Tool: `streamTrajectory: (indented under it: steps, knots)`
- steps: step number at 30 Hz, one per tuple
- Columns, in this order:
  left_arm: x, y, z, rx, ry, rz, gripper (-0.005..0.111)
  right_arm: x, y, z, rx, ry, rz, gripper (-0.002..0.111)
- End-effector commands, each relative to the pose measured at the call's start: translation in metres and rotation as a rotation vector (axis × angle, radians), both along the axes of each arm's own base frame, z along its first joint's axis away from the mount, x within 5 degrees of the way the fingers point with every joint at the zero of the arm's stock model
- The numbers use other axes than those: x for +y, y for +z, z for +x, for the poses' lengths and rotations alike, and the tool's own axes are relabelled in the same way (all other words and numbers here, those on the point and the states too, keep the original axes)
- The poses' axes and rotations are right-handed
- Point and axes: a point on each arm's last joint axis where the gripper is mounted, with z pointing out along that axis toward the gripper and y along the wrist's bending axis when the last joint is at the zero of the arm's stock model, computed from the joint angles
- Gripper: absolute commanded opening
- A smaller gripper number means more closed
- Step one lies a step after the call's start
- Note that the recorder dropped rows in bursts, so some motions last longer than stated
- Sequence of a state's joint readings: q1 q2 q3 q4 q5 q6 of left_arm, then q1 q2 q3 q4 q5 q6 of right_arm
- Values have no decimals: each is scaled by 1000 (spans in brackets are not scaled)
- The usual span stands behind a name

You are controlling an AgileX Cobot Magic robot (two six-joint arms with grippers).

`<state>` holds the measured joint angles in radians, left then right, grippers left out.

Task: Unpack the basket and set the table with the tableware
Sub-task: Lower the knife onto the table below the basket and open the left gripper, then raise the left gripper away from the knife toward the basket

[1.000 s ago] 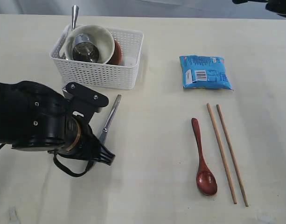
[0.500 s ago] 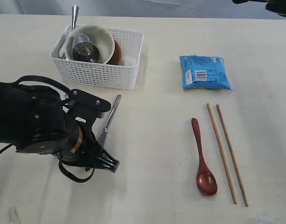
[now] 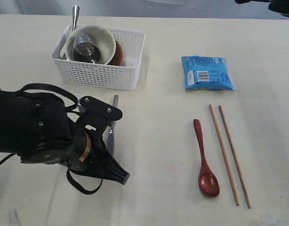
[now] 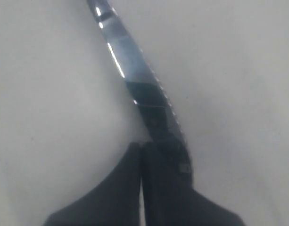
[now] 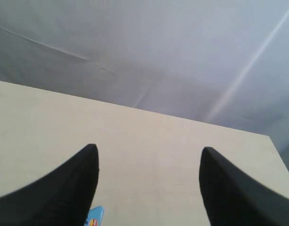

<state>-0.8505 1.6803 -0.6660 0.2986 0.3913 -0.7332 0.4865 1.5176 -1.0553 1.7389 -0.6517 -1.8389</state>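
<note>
**Knife lying loose, plenty of bare table around it**

The table [image 3: 158,117] has broad open room between the left arm and the spoon [image 3: 204,155] and chopsticks [image 3: 229,150] laid out on the right, and its edges are well away. The basket [image 3: 102,75] holds the bowl [image 3: 104,40] with the cup [image 3: 85,49] nested inside. The bowl looks breakable and is best taken by its rim.

The left gripper [image 4: 144,155] is shut empty at one end of the knife [image 4: 135,75], low over the table near the basket. It is stiff, thin, slick steel and likely to pivot in a grip. The right gripper [image 5: 149,149] hangs spread and empty.
</note>
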Motion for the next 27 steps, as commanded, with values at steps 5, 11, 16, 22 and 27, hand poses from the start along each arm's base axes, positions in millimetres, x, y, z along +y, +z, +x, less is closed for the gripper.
streamTrajectory:
  steps: [5, 11, 16, 22, 27]
  knots:
    - [17, 19, 5, -81, 3, 200, 0, -2, 1, 0, -8, -1, -8, 59]
    - [49, 99, 33, -606, 263, 380, 0, -2, 1, 0, -8, 1, -13, 59]
    - [63, 157, 53, -887, 311, 201, 0, -2, 1, 0, -7, 0, -10, 59]
    - [98, 191, 103, -896, 238, -150, 0, -2, 1, 0, -7, 0, -10, 59]
    - [148, 192, 136, -906, 294, -336, 0, -2, 1, 0, -7, 1, -10, 59]
